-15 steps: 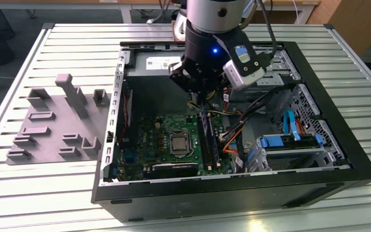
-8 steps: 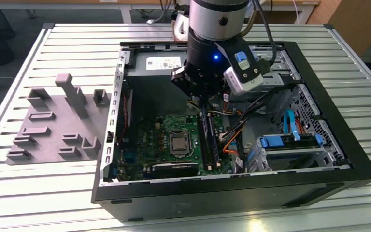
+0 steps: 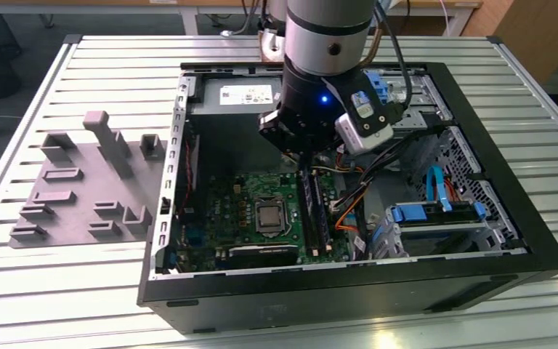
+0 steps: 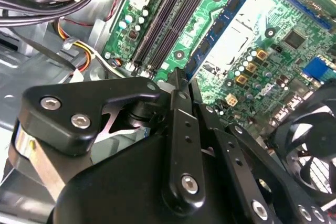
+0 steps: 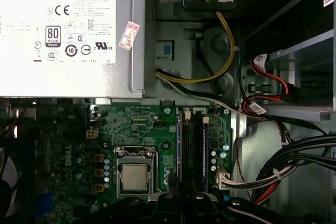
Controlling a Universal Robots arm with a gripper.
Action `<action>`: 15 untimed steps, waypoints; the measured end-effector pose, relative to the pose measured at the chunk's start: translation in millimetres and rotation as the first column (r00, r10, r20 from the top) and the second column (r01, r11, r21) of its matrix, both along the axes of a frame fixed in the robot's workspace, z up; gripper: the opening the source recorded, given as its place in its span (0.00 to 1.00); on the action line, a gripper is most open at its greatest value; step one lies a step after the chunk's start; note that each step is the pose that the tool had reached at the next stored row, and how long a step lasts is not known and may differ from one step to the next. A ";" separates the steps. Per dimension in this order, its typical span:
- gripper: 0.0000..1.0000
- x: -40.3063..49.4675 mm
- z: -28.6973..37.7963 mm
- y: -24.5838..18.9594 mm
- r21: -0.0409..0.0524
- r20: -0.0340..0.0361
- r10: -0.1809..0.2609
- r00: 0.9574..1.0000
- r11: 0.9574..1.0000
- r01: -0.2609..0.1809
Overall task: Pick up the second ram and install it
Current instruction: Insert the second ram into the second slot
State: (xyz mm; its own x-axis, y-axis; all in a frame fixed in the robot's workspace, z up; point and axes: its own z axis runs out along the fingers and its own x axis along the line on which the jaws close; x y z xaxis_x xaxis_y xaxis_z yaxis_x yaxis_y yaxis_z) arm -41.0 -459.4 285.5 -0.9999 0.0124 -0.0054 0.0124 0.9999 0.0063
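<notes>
Inside the open computer case point(image 3: 511, 240), my gripper point(image 3: 304, 156) hangs just above the black memory slots point(image 3: 313, 211) of the green motherboard point(image 5: 131, 124). In the second wrist view its black fingers point(image 4: 181, 124) lie together, shut, with the end of a ram stick between them. This blue-green ram stick point(image 4: 212, 32) with dark chips is held above the board, not yet in a slot, its end in the gripper point(image 4: 179, 77). In the first wrist view that stick point(image 5: 181, 145) is held over the slots and another bluish one point(image 5: 205, 150) stands in a slot. I cannot tell which of them is the second ram.
A grey holder tray point(image 3: 75, 182) lies on the slatted table at the exterior view's left. The power supply point(image 5: 68, 30) sits beyond the board. Cable bundles point(image 5: 294, 166) and a blue-clipped drive cage point(image 3: 434, 218) crowd the far side of the slots. A black fan point(image 4: 310, 145) is near.
</notes>
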 end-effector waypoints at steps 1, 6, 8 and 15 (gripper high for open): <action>0.14 0.0 0.0 0.0 0.000 0.000 0.000 1.000 1.000 0.000; 0.14 2.4 -1.0 0.0 0.000 0.000 0.000 1.000 1.000 0.000; 0.14 4.1 -2.7 0.0 0.000 0.000 0.000 1.000 1.000 0.000; 0.14 4.8 -14.4 -1.7 0.000 0.000 0.000 1.000 1.000 0.000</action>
